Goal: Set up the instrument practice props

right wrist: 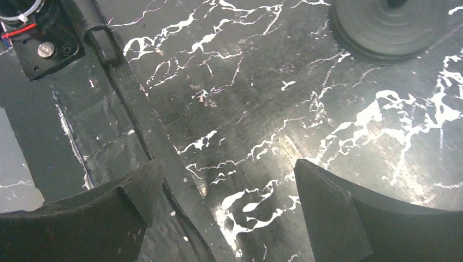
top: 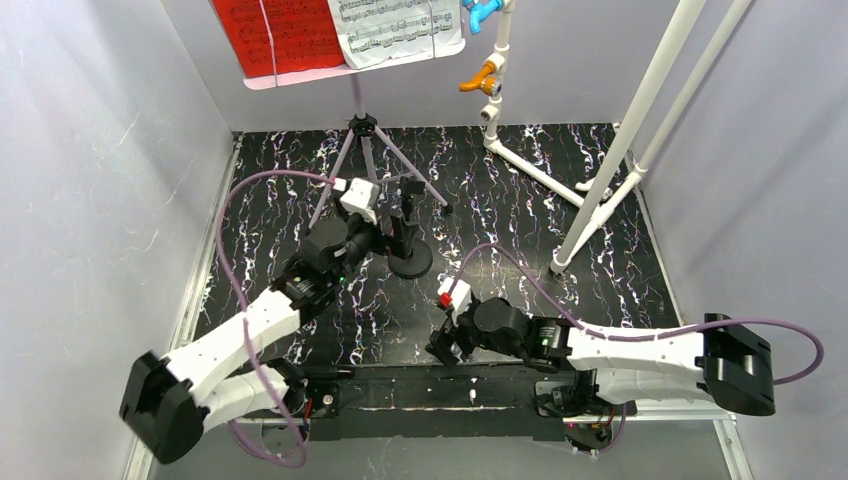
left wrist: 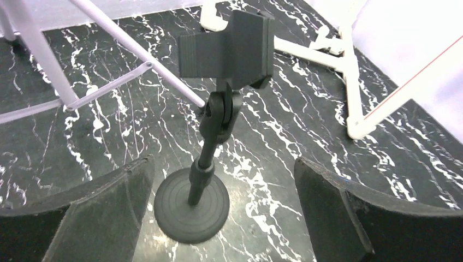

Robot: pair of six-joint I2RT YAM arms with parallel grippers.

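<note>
Your left hand (left wrist: 223,169) is wide open, with the microphone stand (left wrist: 218,112) untouched at its 12 o'clock. Your right hand (right wrist: 228,164) is wide open too, empty.

Left arm (top: 245,325): had white shell links and black joint housings.
Right arm (top: 640,350): was built the same, white links between black joints.
Shoulder blocks (top: 160,405): were bulky, black and rounded.
Left cable (top: 232,215): was lilac and ran in a wide loop.
Right cable (top: 810,350): was lilac too.
Left wrist box (top: 358,198): was white.
Right wrist box (top: 453,295): was white with a red patch.
Left fingers (left wrist: 104,218): were matte black wedges.
Right fingers (right wrist: 338,218): looked alike, lightly scuffed.
</note>
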